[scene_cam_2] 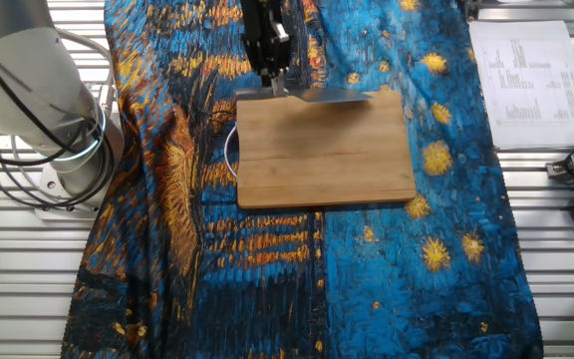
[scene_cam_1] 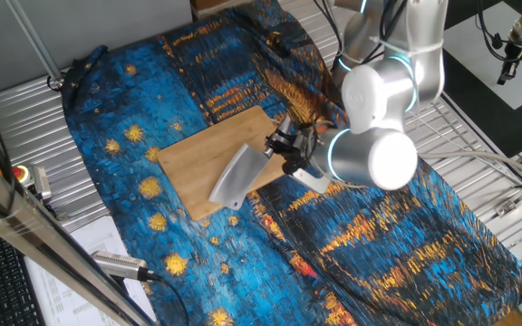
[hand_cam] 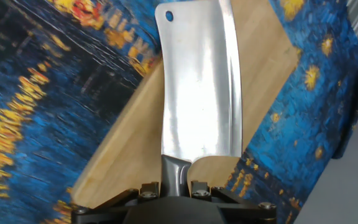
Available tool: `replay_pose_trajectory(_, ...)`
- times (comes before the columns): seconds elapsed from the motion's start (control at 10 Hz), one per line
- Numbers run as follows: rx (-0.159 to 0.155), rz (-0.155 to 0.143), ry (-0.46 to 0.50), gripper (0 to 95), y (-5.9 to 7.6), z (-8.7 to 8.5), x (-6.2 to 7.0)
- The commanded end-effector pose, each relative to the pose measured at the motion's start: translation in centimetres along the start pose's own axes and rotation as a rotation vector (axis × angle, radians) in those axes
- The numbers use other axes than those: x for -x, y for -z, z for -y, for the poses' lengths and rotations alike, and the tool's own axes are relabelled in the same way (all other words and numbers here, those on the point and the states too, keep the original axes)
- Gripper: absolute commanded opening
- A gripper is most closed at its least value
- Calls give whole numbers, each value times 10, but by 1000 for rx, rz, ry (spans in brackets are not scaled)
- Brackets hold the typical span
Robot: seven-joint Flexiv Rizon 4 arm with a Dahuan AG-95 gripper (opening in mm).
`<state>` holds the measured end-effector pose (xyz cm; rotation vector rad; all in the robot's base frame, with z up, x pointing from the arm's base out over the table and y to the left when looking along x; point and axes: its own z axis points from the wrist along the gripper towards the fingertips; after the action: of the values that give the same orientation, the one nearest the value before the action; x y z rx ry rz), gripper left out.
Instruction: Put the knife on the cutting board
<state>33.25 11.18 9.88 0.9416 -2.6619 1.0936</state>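
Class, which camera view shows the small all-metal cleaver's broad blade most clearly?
The hand view: the small all-metal cleaver fills the frame, its blade flat-on with the corner hole visible. One fixed view shows it smaller, angled over the light-tan bamboo cutting board. The other fixed view shows it nearly edge-on, a thin sliver.

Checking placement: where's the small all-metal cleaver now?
The small all-metal cleaver is held by its handle in the gripper, blade over the light-tan bamboo board, apparently not yet laid flat.

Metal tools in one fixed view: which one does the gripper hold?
The knife, a broad-bladed cleaver, held by its handle over the cutting board. The cylindrical tool with a cable lies untouched beside the cloth.
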Motion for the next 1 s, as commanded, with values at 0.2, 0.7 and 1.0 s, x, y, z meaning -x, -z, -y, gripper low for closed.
replay_pose_trajectory(0.2, -6, 15, 1, 0, -12, 9, -4)
replay_pose_trajectory(0.7, -15, 31, 10, 0, -27, 21, -8)
replay_pose_trajectory(1.0, -15, 40, 6, 0, -37, 21, -8)
